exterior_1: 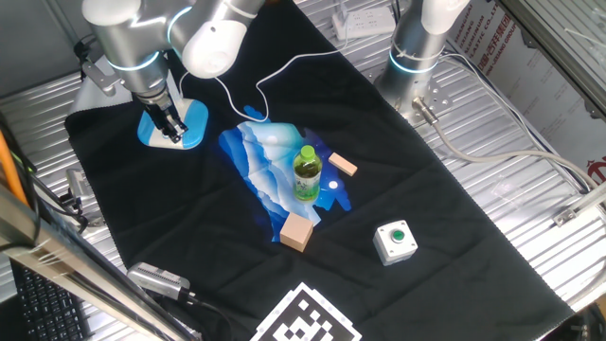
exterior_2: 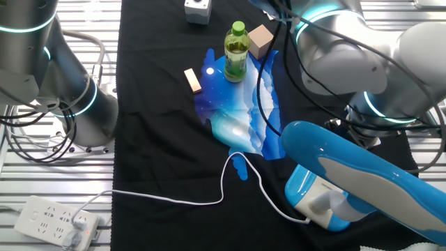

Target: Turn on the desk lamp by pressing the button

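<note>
The desk lamp's light-blue base (exterior_1: 196, 121) stands at the far left of the black mat. In the other fixed view the lamp (exterior_2: 362, 171) fills the lower right, close to the camera, with its base (exterior_2: 310, 199) below the head. My gripper (exterior_1: 170, 134) points straight down with its black fingertips on or just above the top of the base. The frames do not show whether there is a gap between the fingertips. In the other fixed view the lamp head hides the gripper. The button itself is hidden under the fingers.
A blue-and-white cloth (exterior_1: 270, 156) lies mid-mat with a green bottle (exterior_1: 306, 172) on it and two wooden blocks (exterior_1: 296, 232) (exterior_1: 343, 166) beside it. A white box with a green button (exterior_1: 395, 241) sits right of them. The lamp's white cable (exterior_2: 209, 199) crosses the mat. A second arm's base (exterior_1: 417, 47) stands at the back.
</note>
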### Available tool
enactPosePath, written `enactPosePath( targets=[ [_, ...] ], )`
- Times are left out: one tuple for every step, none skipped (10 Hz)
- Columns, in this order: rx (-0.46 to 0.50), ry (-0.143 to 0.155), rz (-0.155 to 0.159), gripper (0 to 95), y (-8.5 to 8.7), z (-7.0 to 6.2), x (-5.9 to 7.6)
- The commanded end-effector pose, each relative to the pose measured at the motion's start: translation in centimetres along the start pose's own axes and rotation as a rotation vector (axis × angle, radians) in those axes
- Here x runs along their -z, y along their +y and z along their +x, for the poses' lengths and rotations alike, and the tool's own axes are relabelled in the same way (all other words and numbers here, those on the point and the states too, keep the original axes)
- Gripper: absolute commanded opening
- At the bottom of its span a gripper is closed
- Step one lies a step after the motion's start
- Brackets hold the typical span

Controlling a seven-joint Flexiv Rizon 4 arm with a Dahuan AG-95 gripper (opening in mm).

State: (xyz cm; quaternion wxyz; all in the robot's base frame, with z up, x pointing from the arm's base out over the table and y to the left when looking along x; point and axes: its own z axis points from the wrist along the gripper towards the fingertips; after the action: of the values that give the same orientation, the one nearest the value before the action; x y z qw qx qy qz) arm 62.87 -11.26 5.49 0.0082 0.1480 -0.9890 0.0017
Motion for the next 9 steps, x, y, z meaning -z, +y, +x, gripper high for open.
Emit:
enactPosePath(
  targets=[
    [0.003,0.000,0.004,0.0,-0.10,-0.16,-0.22],
    [0.006,0.000,0.004,0.0,-0.16,-0.28,-0.36],
    [0.007,0.002,0.005,0.0,-0.19,-0.40,-0.39],
    [0.009,0.002,0.005,0.0,-0.21,-0.45,-0.40],
    [0.011,0.002,0.004,0.0,-0.22,-0.51,-0.40],
    [0.014,0.003,0.004,0.0,-0.21,-0.50,-0.37],
    [0.015,0.004,0.005,0.0,-0.20,-0.45,-0.39],
    [0.019,0.005,0.006,0.0,-0.20,-0.39,-0.41],
    [0.020,0.006,0.008,0.0,-0.18,-0.34,-0.38]
  ],
)
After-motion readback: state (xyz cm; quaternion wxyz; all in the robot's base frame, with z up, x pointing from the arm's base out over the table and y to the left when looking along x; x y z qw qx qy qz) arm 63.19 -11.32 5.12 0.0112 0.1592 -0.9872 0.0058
